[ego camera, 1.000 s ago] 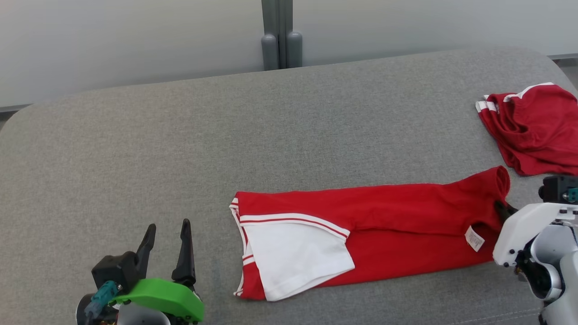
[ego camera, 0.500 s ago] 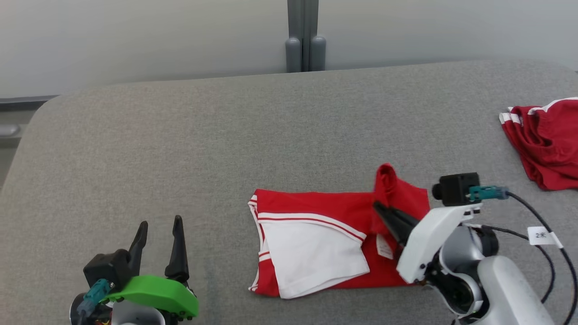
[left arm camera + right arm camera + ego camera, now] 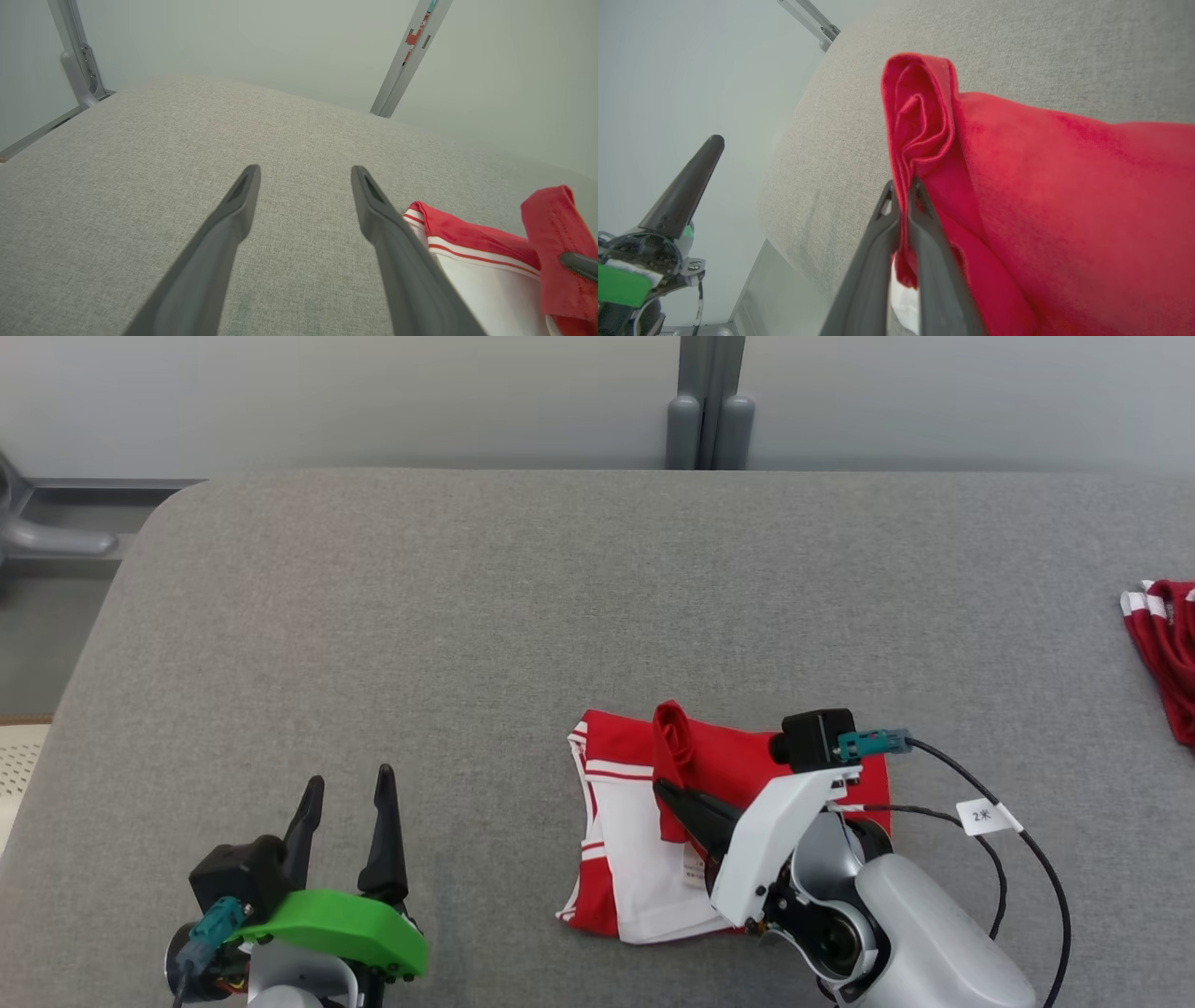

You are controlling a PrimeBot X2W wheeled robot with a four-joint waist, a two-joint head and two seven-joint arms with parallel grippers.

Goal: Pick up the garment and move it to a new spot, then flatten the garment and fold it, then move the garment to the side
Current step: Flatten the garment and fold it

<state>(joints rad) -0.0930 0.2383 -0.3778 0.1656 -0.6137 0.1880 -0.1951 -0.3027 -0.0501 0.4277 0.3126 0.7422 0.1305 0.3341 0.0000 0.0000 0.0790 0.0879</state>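
Observation:
The red and white garment (image 3: 719, 775) lies on the grey cushioned surface (image 3: 467, 616), doubled over itself. My right gripper (image 3: 665, 791) is shut on its red hem edge, which stands up in a bunched fold (image 3: 920, 112) above the fingers (image 3: 924, 233). The lifted edge hangs over the white panel (image 3: 635, 859). My left gripper (image 3: 345, 793) stands open at the lower left, well apart from the garment, with nothing between its fingers (image 3: 233, 210). The garment's striped corner (image 3: 448, 233) shows to the right of those fingers.
A second red garment (image 3: 1162, 653) with white stripes lies at the surface's far right edge. A grey post (image 3: 708, 401) stands behind the far edge. The surface's rounded left corner (image 3: 140, 541) drops to the floor. A black cable (image 3: 1027, 849) trails from my right wrist.
My right gripper has carried the garment's right end leftward over the rest, halving its length. The head camera has swung left, shifting the scene right. The left gripper has shifted slightly left.

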